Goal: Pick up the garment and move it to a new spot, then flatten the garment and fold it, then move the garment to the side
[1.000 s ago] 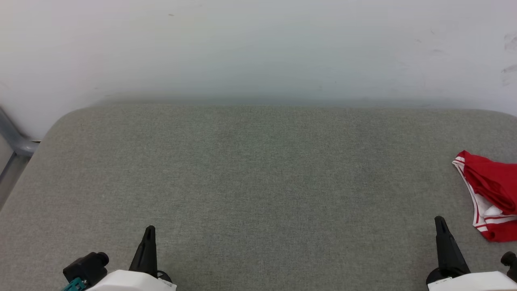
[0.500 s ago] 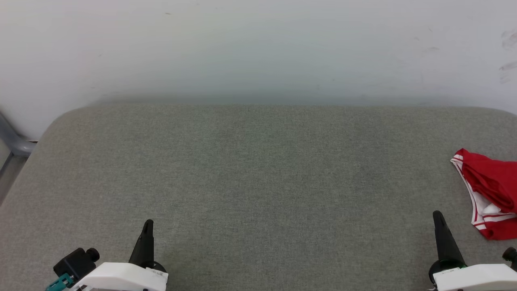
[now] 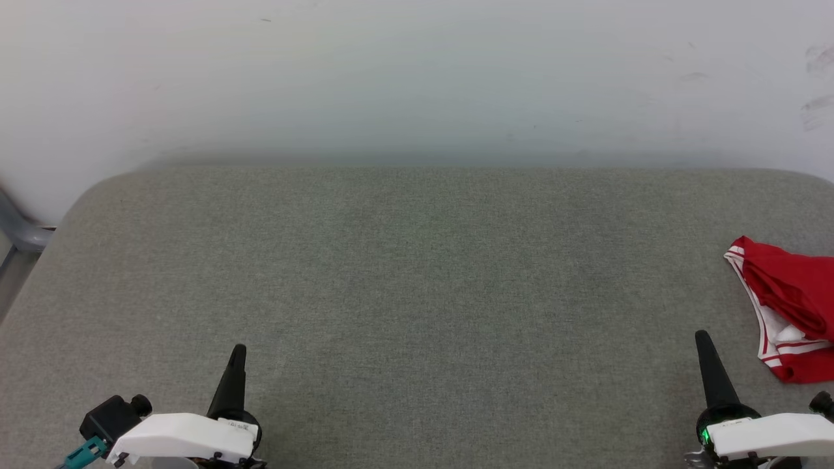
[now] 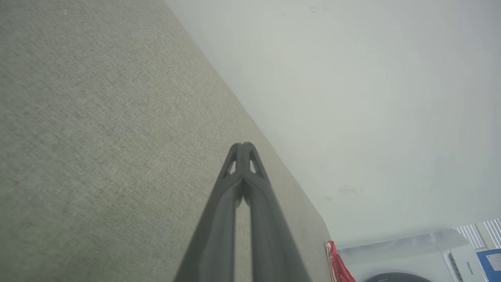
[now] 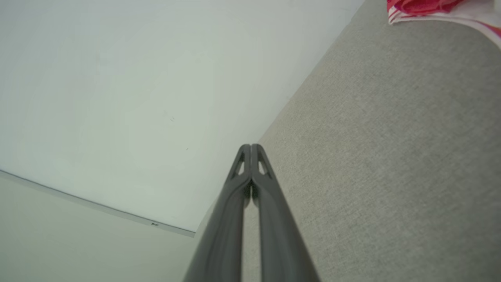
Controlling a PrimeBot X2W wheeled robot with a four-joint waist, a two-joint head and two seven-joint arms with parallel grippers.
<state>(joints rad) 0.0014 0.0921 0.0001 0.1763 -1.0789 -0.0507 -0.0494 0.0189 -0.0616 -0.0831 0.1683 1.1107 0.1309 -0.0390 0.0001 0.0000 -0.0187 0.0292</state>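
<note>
The garment (image 3: pixel 791 299) is a crumpled red heap with white, red-striped trim at the right edge of the grey fabric surface (image 3: pixel 417 273), partly cut off by the head view's border. Its edge also shows in the right wrist view as the garment (image 5: pixel 422 8) and in the left wrist view as a red strip of the garment (image 4: pixel 337 264). My right gripper (image 3: pixel 702 337) sits at the lower right, shut and empty, just left of the heap and apart from it. At the lower left my left gripper (image 3: pixel 239 352) is shut with nothing in it. Both pairs of fingertips touch in the wrist views, left gripper (image 4: pixel 242 145) and right gripper (image 5: pixel 250 146).
A white wall (image 3: pixel 417 78) rises behind the surface's far edge. A grey metal frame (image 3: pixel 19 231) shows past the left corner. A white appliance (image 4: pixel 415 258) with a dark round door stands beyond the surface's right end.
Both grippers have crept a little forward over the surface, still shut. The head view has shifted slightly. The garment lies as before.
</note>
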